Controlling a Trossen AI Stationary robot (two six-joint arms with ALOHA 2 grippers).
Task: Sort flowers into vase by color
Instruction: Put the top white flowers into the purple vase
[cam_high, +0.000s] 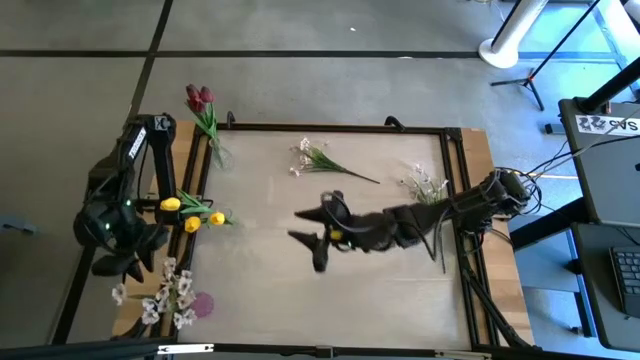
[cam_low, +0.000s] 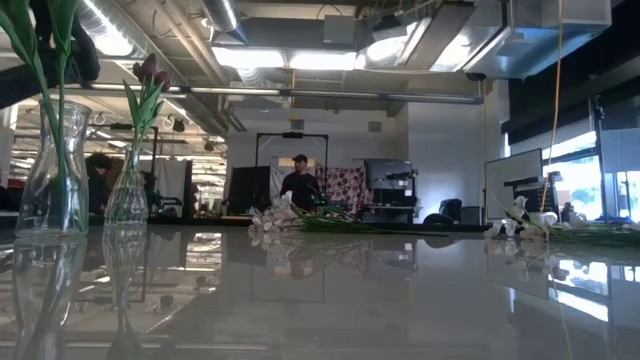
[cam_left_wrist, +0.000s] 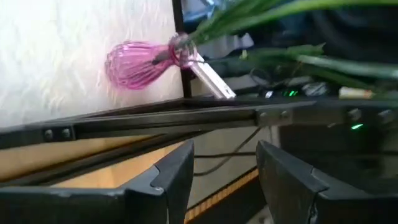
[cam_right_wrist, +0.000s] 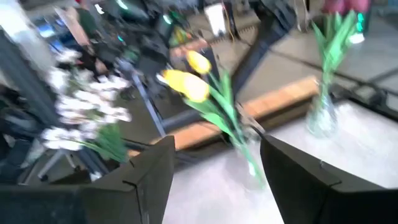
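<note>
Dark red tulips (cam_high: 200, 98) stand in a clear vase (cam_low: 128, 190) at the table's far left. Yellow tulips (cam_high: 190, 210) stand in another clear vase (cam_low: 50, 170) at the left edge. White sprays (cam_high: 165, 298) sit in a pink vase (cam_left_wrist: 134, 62) at the near left. Two more white sprays (cam_high: 322, 158) (cam_high: 425, 185) lie flat on the table. My right gripper (cam_high: 300, 228) hangs open over the table's middle and faces the yellow tulips (cam_right_wrist: 193, 81). My left gripper (cam_left_wrist: 224, 180) is open beyond the table's left edge, near the pink vase, with nothing between its fingers.
A dark metal frame (cam_high: 340, 128) runs round the table, with a wooden strip (cam_high: 478, 150) outside it. Cables (cam_high: 560, 160) trail off to the right. In the low view a person (cam_low: 298, 180) stands far behind the table. Bare tabletop lies in front of my right gripper.
</note>
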